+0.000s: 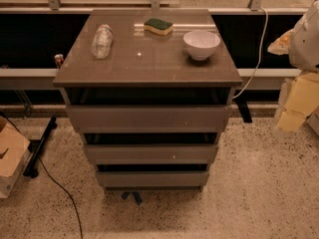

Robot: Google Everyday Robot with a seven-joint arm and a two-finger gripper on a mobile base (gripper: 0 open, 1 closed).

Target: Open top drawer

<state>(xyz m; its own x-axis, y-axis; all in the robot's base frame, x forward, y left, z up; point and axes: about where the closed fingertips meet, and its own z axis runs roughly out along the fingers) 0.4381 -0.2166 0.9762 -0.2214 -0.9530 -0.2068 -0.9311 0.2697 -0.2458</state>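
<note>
Widest flat grey-brown top drawer front [149,117] directly beneath the glossy brown cabinet top [149,59], above two narrower fronts [150,153]. Pale yellowish gripper [295,108] at the right edge, well apart from the drawers. Spread or pressed together: cannot tell.

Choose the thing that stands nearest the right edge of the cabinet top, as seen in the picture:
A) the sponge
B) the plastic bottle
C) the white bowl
C: the bowl stands close to the right edge of the cabinet top, while the sponge lies at the back near the middle and the bottle lies on the left part. The gripper is in view.
</note>
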